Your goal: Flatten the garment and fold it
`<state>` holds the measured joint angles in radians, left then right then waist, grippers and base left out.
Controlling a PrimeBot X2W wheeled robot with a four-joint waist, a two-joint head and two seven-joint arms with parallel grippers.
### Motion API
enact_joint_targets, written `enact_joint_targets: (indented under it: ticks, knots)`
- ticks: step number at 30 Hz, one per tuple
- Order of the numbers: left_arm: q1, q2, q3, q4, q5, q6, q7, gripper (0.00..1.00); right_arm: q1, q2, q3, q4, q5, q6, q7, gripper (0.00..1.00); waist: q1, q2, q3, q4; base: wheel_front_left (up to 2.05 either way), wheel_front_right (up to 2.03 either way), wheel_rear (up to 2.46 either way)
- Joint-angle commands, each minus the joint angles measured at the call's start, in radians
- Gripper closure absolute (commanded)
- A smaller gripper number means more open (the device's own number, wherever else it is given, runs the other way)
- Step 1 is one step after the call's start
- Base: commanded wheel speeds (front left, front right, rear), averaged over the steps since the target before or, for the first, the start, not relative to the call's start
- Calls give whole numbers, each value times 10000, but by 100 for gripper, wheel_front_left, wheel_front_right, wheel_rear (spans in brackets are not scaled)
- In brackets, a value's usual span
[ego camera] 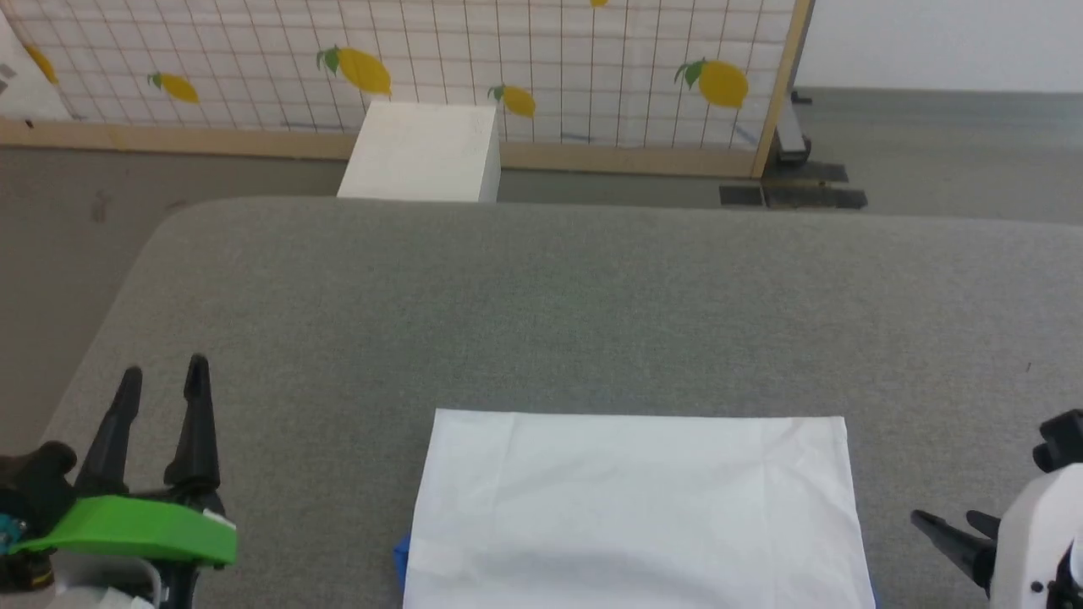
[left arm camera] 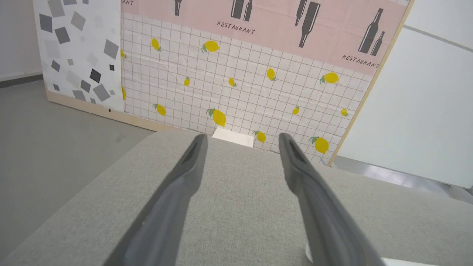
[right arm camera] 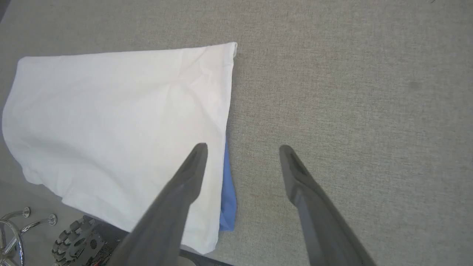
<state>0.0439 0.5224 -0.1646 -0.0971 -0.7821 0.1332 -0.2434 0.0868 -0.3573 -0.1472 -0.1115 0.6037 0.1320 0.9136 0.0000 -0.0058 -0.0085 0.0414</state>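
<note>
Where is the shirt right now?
The shirt lies folded flat on the grey table, low in the middle of the head view, between the left claw and the right claw, nearer the right one.

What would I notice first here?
A folded white garment lies on the grey table, blue peeking from one corner. Behind stands a screen dotted with yellow lemons. The left gripper and right gripper sit open at either side.
</note>
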Motion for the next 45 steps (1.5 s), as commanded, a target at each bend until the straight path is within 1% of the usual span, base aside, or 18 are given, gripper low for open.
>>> enact_joint_targets:
  ticks: [1,2,4,7,10,12,18,24,29,30,31,32,35,38,45]
  knots:
    - [-271,-249,120,6,441,-110,-124,0,-237,-131,213,266,205,-13,-75,0,0,58,440,127,0,0,0]
    - [-371,-386,192,-24,717,-176,-155,0,-324,-213,345,463,310,-13,-96,0,0,58,585,163,0,0,0]
    - [-635,-847,535,-235,1386,-366,-174,0,-509,-406,741,844,511,-13,-215,0,0,58,828,248,0,0,0]
    - [-742,-1485,932,-279,2197,-785,-179,0,-744,-546,1299,1369,886,-13,-512,0,0,58,1183,332,0,0,0]
    - [-828,-1881,1121,-64,2769,-1227,-180,0,-963,-576,1788,1852,1197,-13,-835,0,0,58,1412,372,0,0,0]
    - [-884,-2099,1214,116,2994,-1438,-181,0,-1098,-605,2141,2112,1304,-13,-958,0,0,58,1508,377,0,0,0]
    - [-1083,-2489,1219,651,3397,-1844,-182,0,-1606,-536,3253,2693,1626,-13,-1321,0,0,58,1638,333,0,0,0]
    - [-1305,-2754,1212,956,3484,-2014,-182,0,-2244,-453,4266,3246,1886,-13,-1726,0,0,58,1735,336,0,0,0]
    - [-1374,-2892,1210,1087,3533,-2096,-183,0,-2577,-626,4784,3701,2019,-13,-1917,0,0,58,1733,381,0,0,0]
    - [-1366,-2916,1229,1085,3549,-2107,-183,0,-2607,-670,4851,3849,2048,-13,-1861,52,0,58,1716,388,0,0,0]
    - [-1348,-2935,1244,1084,3557,-2115,-183,0,-2628,-702,4900,3939,2085,-13,-1820,71,0,58,1705,390,0,0,0]
    - [-1312,-2957,1259,1095,3564,-2127,-183,0,-2664,-754,4907,4041,2120,-13,-1821,100,0,58,1682,386,0,0,0]
    - [-1252,-2995,1286,1109,3558,-2149,-183,0,-2718,-882,4831,4192,2136,-13,-1841,100,0,58,1648,375,0,0,0]
    - [-1206,-3037,1322,1098,3552,-2169,-183,0,-2776,-1047,4540,4359,2142,-13,-1932,100,0,58,1609,345,0,0,0]
    - [-1175,-3096,1255,1145,3564,-2211,-183,0,-2891,-1484,3273,4962,1747,-13,-2091,100,0,58,1541,258,0,0,0]
